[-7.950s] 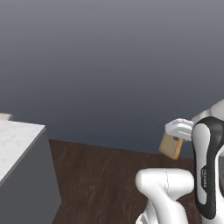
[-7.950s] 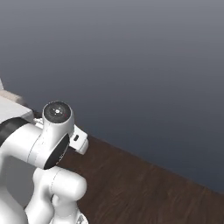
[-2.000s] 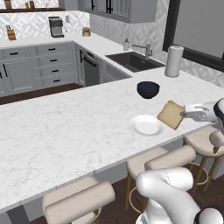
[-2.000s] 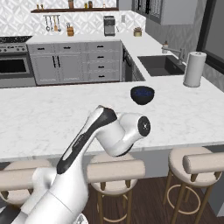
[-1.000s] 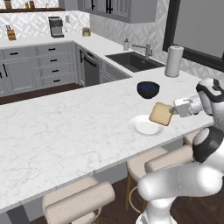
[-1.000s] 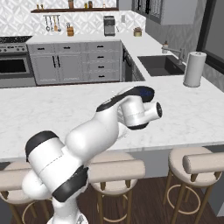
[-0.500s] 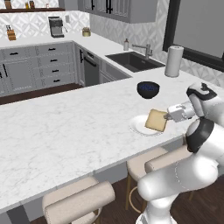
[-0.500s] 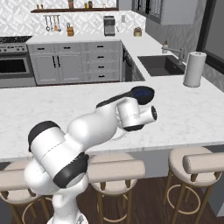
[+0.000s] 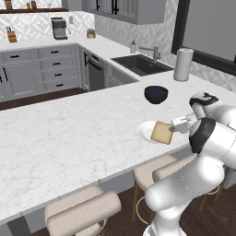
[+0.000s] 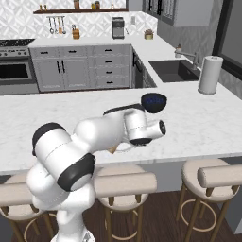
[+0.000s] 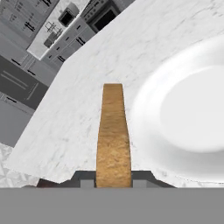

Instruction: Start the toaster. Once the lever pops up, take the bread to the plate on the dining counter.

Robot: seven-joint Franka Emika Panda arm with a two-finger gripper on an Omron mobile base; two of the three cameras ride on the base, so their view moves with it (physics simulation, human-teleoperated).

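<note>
Bread: we see one square tan slice (image 9: 162, 132) with a darker brown crust; in the hand view it stands edge-on as a narrow tan strip.
Where it is: the slice hangs tilted over the near edge of the plate (image 9: 146, 133), just above it; we cannot tell whether its lower corner touches.
Tool: the tool (image 9: 175, 126) is pinched onto the slice's right edge, its jaws only narrowly apart with the bread between them.
Plate: small, round, flat and white, lying on the table (image 9: 69, 138), a white marble slab with faint grey veins, near its front edge.
Nearby: a dark blue bowl (image 9: 156, 94) sits beyond the plate; a paper towel roll (image 9: 183, 64) stands farther back beside the sink (image 9: 137, 64).
Hidden: in the right base view the arm covers the plate and nearly all of the bread; the fingertips show on either side of the slice in the hand view.
Writing: we make out no readable labels or brands.
</note>
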